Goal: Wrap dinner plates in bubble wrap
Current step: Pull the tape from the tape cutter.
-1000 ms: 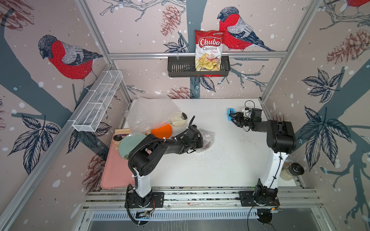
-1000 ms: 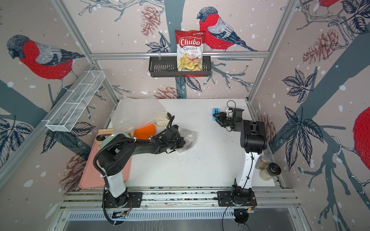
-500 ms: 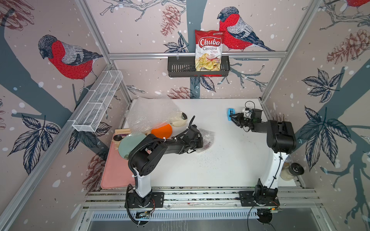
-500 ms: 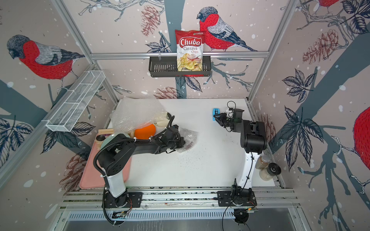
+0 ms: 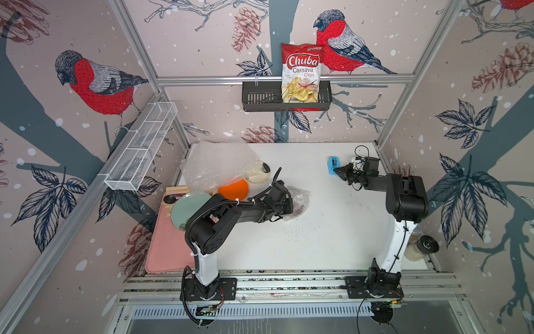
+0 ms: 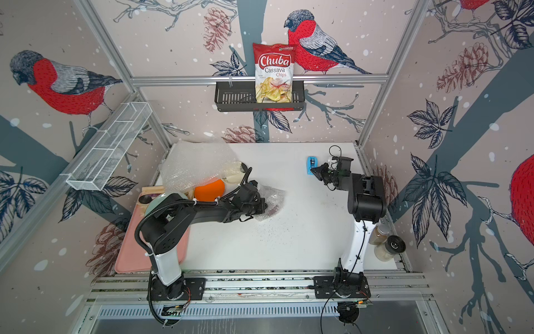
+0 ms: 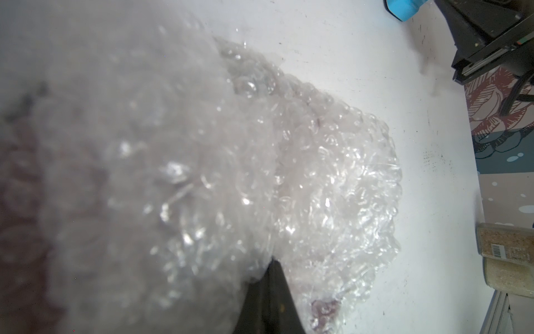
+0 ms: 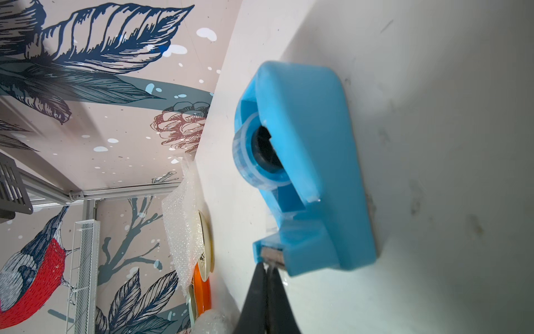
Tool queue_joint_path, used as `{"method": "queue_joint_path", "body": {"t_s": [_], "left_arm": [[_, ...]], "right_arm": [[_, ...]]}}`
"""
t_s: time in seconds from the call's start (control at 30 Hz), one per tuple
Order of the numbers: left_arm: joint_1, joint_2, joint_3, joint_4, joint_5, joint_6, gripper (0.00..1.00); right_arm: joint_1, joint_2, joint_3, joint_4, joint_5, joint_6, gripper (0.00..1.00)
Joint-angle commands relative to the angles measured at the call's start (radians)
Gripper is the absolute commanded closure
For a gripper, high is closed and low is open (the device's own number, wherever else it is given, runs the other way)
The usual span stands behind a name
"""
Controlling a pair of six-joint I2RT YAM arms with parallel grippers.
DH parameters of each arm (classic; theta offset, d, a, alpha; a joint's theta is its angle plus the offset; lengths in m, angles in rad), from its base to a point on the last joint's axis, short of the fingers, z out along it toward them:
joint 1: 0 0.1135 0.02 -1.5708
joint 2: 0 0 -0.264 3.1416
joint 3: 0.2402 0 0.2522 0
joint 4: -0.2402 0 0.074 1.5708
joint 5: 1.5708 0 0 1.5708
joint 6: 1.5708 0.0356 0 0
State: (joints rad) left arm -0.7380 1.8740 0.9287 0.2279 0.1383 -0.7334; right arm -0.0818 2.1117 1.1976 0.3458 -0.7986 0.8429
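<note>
One of three plates looks covered: red plate (image 5: 299,208) sits inside crumpled wrap (image 5: 297,194), just beside the orange plate (image 5: 233,188) on its right-arm side. No tape on it that I can see. — Kai

Left side? — Lin

The left gripper (image 7: 273,267) is closed and buried in that wrap, apparently pinning it down. Can't tell whether it pinches a fold. — Kai

Right? — Lin

The right gripper (image 8: 267,273) is closed, tips at the cutter of the tape dispenser (image 8: 300,162), well apart from the orange plate, same side. Probably on the free end of the tape (image 8: 245,162); film too thin to confirm. — Kai

Remaining? — Lin

Orange plate bare. Cream plate (image 5: 261,173) touches or overlaps it on the far side, also bare, part under the spare sheet (image 5: 219,162). That sheet only drapes over both rims, nothing folded. — Kai

Progress? — Lin

Roughly a third, minus sealing. My read: pull a strip, seal the red one, then two more wraps. Risk: wrap springs open if left lifts early. — Kai
</note>
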Motion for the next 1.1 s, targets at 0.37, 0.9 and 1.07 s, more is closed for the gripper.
{"method": "queue_joint_path", "body": {"t_s": [0.37,0.9,1.07], "left_arm": [[0.006,0.017,-0.011,-0.191,-0.08,0.005,1.0],[0.006,0.016,-0.022,-0.179,-0.082,-0.003,1.0],[0.006,0.021,-0.017,-0.184,-0.081,0.0,1.0]], "right_arm": [[-0.004,0.002,0.113,-0.23,0.042,0.015,1.0],[0.002,-0.028,0.186,-0.349,-0.011,0.059,1.0],[0.014,0.006,0.211,-0.363,-0.051,0.073,1.0]]}}
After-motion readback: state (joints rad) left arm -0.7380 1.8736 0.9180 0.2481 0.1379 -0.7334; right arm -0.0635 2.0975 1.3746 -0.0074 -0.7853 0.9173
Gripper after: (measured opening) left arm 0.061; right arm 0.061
